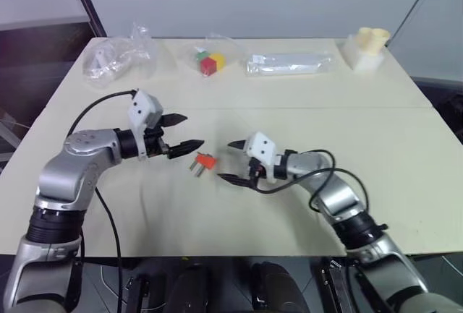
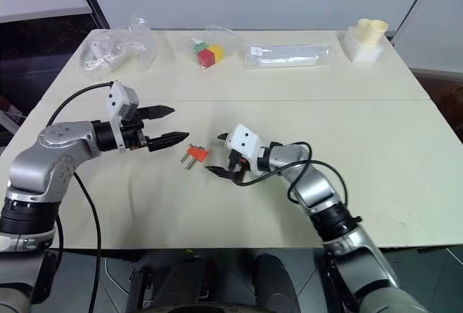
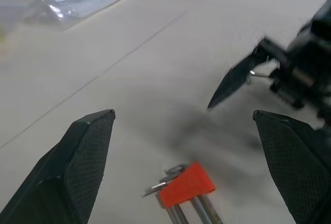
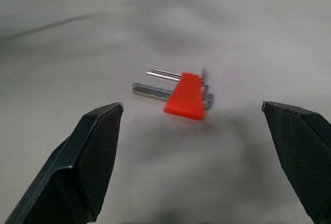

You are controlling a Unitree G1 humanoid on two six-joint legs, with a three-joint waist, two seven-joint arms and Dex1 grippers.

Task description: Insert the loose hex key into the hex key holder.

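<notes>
Left eye view: the hex key holder (image 1: 205,161) lies on the table (image 1: 405,147) at centre frame, between the left gripper (image 1: 183,134) and the right gripper (image 1: 231,162), both with fingers spread and nothing in them. I cannot pick out the loose hex key as a separate piece; it may lie among the grey rods at the holder.

Right eye view: along the upper edge sit a crumpled plastic bag (image 2: 116,47), toy cubes (image 2: 207,53), a clear packet (image 2: 288,55) and a cream block (image 2: 367,40), all well apart from the work and blocking nothing.

Left wrist view: the holder lies low in the frame between the released fingers (image 3: 83,157), the other gripper's finger at upper right.

Right wrist view: the holder sits mid-frame with rods out one side. The risk, as I judge it, is the two grippers colliding, or a wide finger nudging the light holder away.
</notes>
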